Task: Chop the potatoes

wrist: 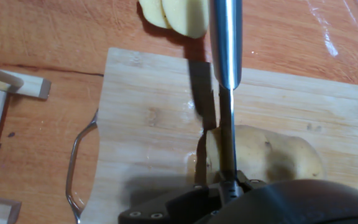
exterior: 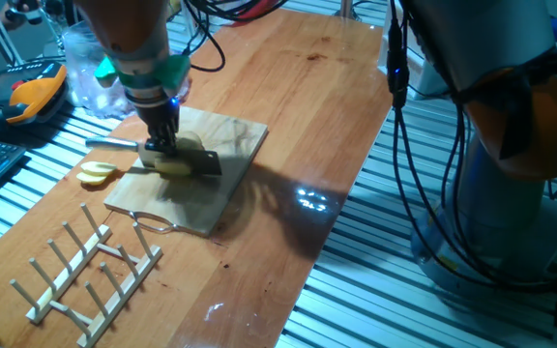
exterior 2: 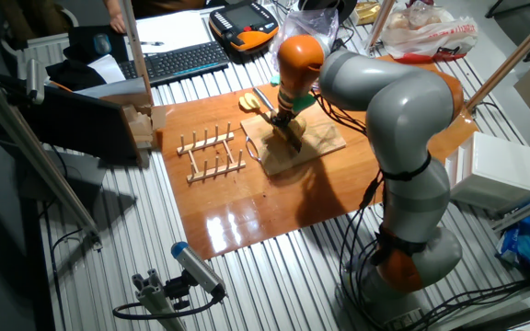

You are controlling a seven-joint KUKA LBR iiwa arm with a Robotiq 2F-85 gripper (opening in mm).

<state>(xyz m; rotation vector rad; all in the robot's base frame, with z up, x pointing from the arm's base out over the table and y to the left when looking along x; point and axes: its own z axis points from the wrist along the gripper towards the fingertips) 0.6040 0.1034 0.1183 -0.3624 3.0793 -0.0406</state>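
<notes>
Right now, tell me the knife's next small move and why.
Probably press the knife straight down: its blade sits in the potato chunk on the cutting board, with a thin slice only partly separated. Finished slices lie beyond the board.

Desk [exterior 2: 274, 221]: glossy wooden top laid over a ribbed metal base [exterior 2: 247, 294].
Light: overhead lamps glare off the varnish [exterior: 312, 201].
Behind the desk: black keyboard [exterior 2: 178, 61], white papers [exterior 2: 168, 29], orange-and-black handset [exterior 2: 244, 20].
Right side: white box [exterior 2: 504, 170], plastic bags [exterior 2: 426, 35].
Cables [exterior: 424, 174]: black, hanging down.
</notes>
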